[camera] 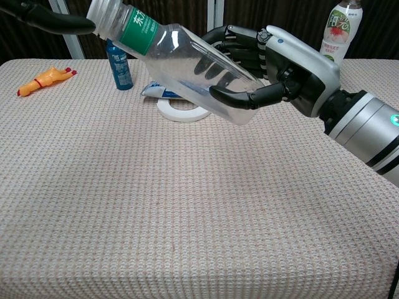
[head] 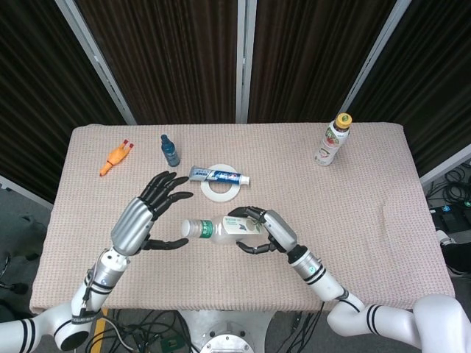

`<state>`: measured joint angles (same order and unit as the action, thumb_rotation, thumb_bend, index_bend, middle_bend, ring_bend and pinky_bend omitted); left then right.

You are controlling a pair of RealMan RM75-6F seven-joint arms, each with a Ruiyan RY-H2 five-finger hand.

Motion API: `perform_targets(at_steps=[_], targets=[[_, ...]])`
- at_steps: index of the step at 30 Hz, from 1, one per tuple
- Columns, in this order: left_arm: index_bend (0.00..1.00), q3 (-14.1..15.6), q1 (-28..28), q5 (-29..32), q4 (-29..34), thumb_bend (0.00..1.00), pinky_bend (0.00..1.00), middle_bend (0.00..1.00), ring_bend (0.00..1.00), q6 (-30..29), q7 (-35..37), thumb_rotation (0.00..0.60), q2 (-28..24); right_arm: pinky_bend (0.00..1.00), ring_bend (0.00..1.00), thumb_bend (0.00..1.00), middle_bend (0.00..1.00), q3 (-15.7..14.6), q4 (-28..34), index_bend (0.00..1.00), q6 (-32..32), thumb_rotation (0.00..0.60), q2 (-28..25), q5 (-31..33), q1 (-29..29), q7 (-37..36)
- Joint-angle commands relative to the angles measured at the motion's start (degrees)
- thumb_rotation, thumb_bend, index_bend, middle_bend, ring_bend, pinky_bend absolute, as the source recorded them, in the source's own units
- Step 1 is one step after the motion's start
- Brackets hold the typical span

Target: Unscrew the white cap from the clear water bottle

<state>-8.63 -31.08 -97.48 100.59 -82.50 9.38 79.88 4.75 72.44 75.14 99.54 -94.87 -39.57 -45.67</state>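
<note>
My right hand (head: 266, 231) (camera: 274, 65) grips the clear water bottle (head: 224, 229) (camera: 181, 59) around its lower body and holds it above the table, tilted with the neck pointing left. A green label wraps the bottle near its white cap (head: 190, 229) (camera: 101, 10). My left hand (head: 151, 211) is open beside the cap with fingers spread; its thumb reaches toward the cap from below. In the chest view only one dark finger (camera: 53, 20) of that hand shows at the top left, right next to the cap.
On the beige table (head: 353, 191) lie a toothpaste tube (head: 218, 175), a white ring (head: 221, 189), a small blue bottle (head: 170, 150) and an orange rubber chicken (head: 115, 157). A drink bottle with a yellow cap (head: 332, 139) stands at the back right.
</note>
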Motion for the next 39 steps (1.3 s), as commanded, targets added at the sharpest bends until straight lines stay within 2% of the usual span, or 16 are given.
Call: perform_targets(at_steps=[1,39], targets=[[0.20,-0.05,-0.06,-0.04,-0.07,0.04,0.02,0.08,0.00,-0.02,-0.02,0.600,0.09,0.36,0.31,0.59,0.47,-0.09,0.05,0.53,0.01,0.600,-0.03,-0.06,0.02,-0.03],[0.20,-0.66,-0.41,-0.29,1.00,0.04,0.02,0.08,0.00,-0.49,-0.51,0.600,-0.20,0.36,0.31,0.59,0.47,-0.37,-0.24,0.53,-0.74,0.600,0.08,0.05,-0.18,0.14]])
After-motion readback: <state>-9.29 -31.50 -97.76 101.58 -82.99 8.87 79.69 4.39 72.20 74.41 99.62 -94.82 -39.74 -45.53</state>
